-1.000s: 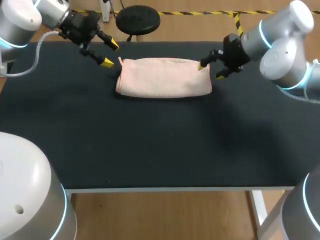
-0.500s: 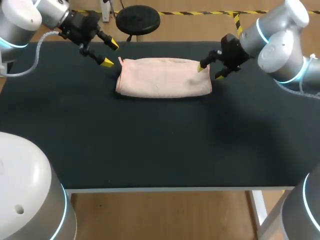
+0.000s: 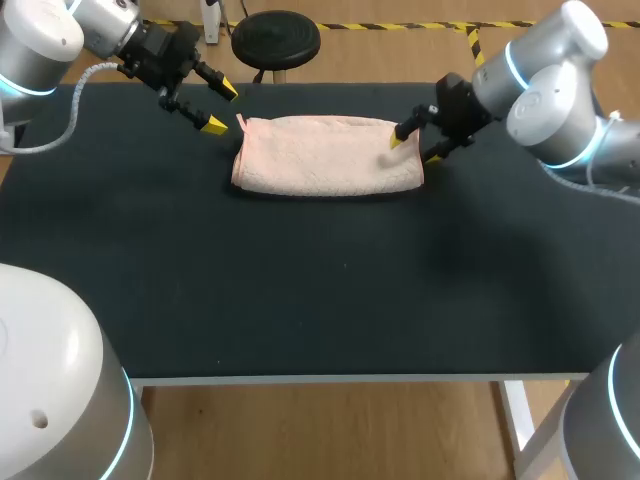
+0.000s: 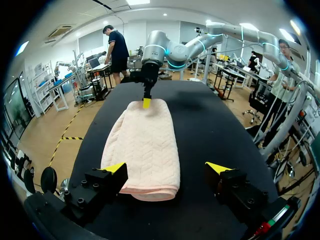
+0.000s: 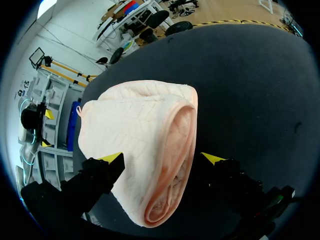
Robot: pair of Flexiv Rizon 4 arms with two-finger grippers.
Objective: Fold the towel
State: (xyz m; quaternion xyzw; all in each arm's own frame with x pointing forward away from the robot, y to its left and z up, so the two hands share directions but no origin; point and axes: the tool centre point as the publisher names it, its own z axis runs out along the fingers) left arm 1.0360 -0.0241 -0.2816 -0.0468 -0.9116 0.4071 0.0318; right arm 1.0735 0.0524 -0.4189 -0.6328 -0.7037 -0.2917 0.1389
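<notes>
A pale pink towel (image 3: pixel 325 155) lies folded into a long, thick band on a dark worktop (image 3: pixel 300 290), toward the far edge and near the middle. Its long sides run left to right, and a small loop tag sticks out at its far left corner.

My left arm (image 3: pixel 60 30) comes in from the far left corner. My left jaws stand wide open and hold nothing. One yellow fingertip (image 3: pixel 213 124) is just beside the towel's left end and does not touch it. The other is higher and farther back. In the left wrist view the towel (image 4: pixel 145 145) stretches away ahead of the left jaws, with its near rounded end low between the two spread fingers and closer to one of them.

My right arm (image 3: pixel 550 70) comes in from the far right. My right jaws are also wide open and grip nothing. One yellow fingertip (image 3: pixel 396 141) is over the towel's right end, and the other is beside that end over bare worktop. In the right wrist view the towel's (image 5: pixel 145 135) rolled fold sits between the parted fingers, with a gap beside one of them
</notes>
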